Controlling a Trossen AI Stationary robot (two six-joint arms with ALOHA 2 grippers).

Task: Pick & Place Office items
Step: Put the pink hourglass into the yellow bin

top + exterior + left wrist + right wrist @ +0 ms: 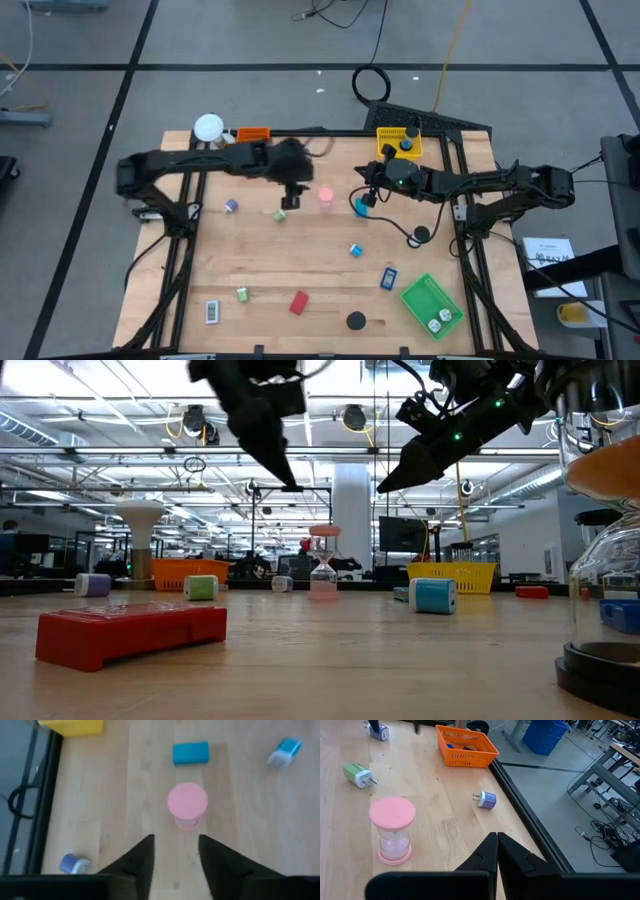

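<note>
Small office items lie scattered on the wooden table: a purple plug (231, 206), a green plug (281, 215), a blue piece (360, 205), a red block (298, 302) and a black disc (355, 321). A pink hourglass (187, 805) stands upright at mid-table. My left gripper (175, 851) hangs open above the table, just left of the hourglass, with nothing between its fingers. My right gripper (496, 845) is shut and empty, in the air right of the hourglass and above the blue piece.
An orange tray (253, 133) and a white ball-topped object (208, 128) stand at the far left, a yellow tray (398, 140) at the far right, a green tray (432, 305) at the near right. A black frame (180, 250) borders the table.
</note>
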